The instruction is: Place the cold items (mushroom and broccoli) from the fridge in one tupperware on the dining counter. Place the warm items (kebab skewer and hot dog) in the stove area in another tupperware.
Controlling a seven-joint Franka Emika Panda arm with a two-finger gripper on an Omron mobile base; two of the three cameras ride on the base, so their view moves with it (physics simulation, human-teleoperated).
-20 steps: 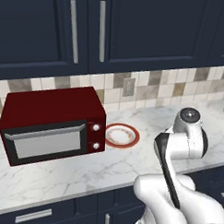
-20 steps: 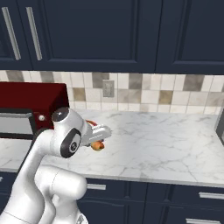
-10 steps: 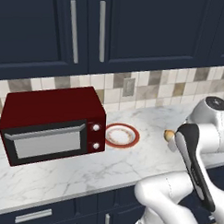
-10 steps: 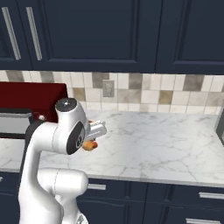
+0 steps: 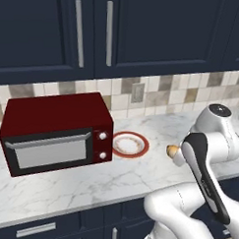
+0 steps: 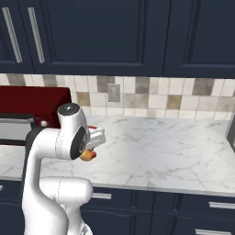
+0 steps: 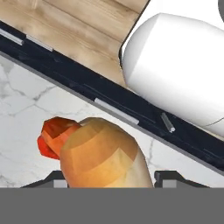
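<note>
A hot dog (image 7: 100,153), a tan bun with a red sausage end sticking out, sits between my two dark fingertips (image 7: 168,177) and fills the lower middle of the hand view. My gripper (image 7: 107,179) is shut on it. From the left base view the bun's end (image 5: 172,151) peeks out to the left of my white forearm, above the marble counter (image 5: 79,183). In the right base view the hot dog (image 6: 88,156) hangs under the white hand (image 6: 95,137), over the counter's front part.
A dark red microwave (image 5: 57,131) stands on the counter at the left, with a red-rimmed plate (image 5: 130,144) just to its right. Navy wall cabinets hang above and navy drawers (image 6: 183,211) run below. A dark appliance edge (image 6: 232,133) shows at the far right.
My arm has shifted slightly to the left in the left base view, carrying the hot dog with it. Microwave and plate have stayed put.
</note>
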